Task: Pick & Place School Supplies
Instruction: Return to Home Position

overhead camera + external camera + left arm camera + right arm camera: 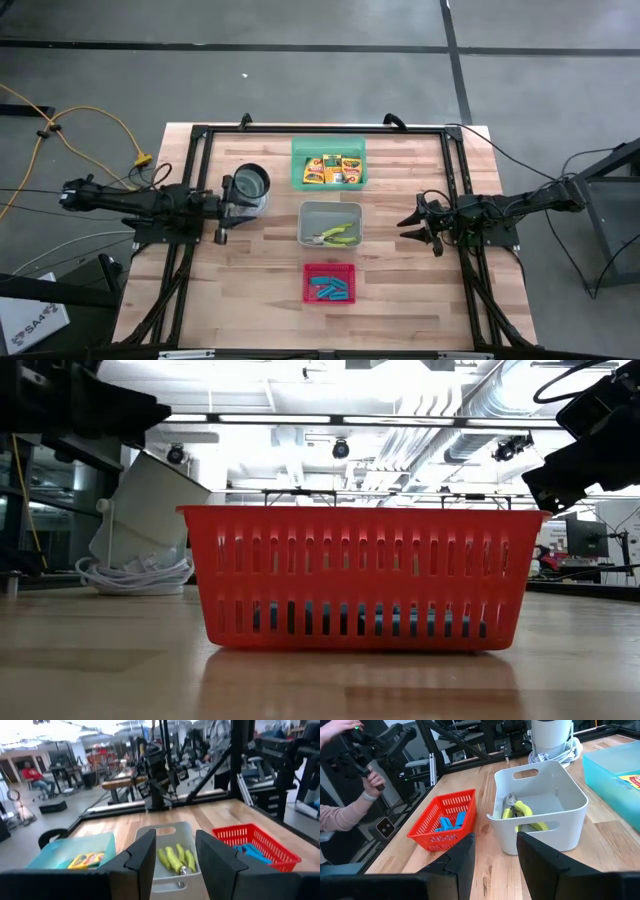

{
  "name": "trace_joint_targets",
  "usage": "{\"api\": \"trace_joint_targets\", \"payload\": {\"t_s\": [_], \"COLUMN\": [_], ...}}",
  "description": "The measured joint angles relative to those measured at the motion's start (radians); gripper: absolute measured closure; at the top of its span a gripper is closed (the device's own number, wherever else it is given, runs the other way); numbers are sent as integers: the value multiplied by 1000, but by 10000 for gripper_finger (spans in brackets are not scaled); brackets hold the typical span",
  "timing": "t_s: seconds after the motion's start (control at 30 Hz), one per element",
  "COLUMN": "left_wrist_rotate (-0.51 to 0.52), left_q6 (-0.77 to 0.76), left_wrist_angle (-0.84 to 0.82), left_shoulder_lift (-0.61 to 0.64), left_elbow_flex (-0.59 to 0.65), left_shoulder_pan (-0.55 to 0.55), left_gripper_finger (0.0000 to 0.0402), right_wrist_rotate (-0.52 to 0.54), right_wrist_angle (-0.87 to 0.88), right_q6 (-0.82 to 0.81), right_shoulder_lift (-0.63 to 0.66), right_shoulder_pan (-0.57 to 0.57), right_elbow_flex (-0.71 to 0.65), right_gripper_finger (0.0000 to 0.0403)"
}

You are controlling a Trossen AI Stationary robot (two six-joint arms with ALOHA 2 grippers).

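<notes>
Three trays stand in a row down the table's middle. The green tray (pixel 328 163) at the far end holds yellow-orange crayon boxes (pixel 332 168). The grey tray (pixel 331 224) holds plier-like tools with yellow-green handles (pixel 338 236), which also show in the left wrist view (pixel 175 858) and the right wrist view (pixel 520 811). The red tray (pixel 330 283) holds light-blue pieces (pixel 330 289). My left gripper (pixel 226 210) is open and empty, left of the grey tray. My right gripper (pixel 408 228) is open and empty, right of the grey tray. Both point at it.
A white-grey round device (pixel 248 187) with a coiled white cable (pixel 135 572) stands just beyond my left gripper, left of the green tray. A black frame (pixel 320 130) runs along the table's edges. A person's hands (pixel 365 780) hold a dark device beyond the table.
</notes>
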State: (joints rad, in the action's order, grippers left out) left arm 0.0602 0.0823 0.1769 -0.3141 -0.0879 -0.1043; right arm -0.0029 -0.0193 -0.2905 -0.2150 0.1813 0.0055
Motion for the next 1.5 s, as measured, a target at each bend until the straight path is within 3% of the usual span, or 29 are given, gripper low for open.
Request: {"api": "trace_joint_targets", "payload": {"t_s": [0.3, 1.17, 1.5], "left_wrist_rotate": [48, 46, 45], "left_q6": [-95, -91, -163], "left_wrist_angle": [-63, -110, -157], "left_shoulder_lift": [81, 98, 98], "left_elbow_flex": [61, 80, 80], "left_shoulder_pan": [11, 23, 23], "left_gripper_finger": [269, 269, 269], "right_wrist_rotate": [-1, 0, 0], "right_wrist_angle": [0, -6, -6], "right_q6": [0, 0, 0], "right_shoulder_lift": [0, 0, 0], "right_shoulder_pan": [0, 0, 0], "right_elbow_flex": [0, 0, 0], "right_gripper_finger": [266, 266, 266]}}
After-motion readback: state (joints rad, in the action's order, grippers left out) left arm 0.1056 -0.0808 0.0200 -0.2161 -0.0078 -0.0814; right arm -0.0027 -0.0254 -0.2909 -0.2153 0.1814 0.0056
